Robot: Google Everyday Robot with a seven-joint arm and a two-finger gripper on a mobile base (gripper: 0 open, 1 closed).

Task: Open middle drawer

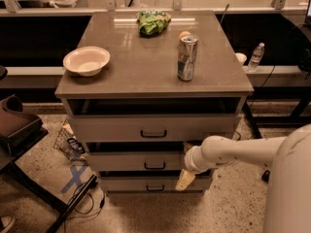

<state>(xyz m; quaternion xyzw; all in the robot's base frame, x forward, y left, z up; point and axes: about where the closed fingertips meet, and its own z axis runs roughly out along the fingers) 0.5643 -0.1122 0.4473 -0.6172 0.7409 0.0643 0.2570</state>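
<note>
The middle drawer is the second of three grey-beige fronts in the cabinet, with a small dark bar handle at its centre. A dark gap shows above its front. My gripper hangs at the end of the white arm, which comes in from the right. It is in front of the drawer fronts, right of the middle handle and slightly below it, over the seam between the middle and bottom drawers. It is not on the handle.
The top drawer and bottom drawer have the same handles. On the cabinet top stand a white bowl, a can and a green bag. A dark chair, cables and a blue tape cross are at the left.
</note>
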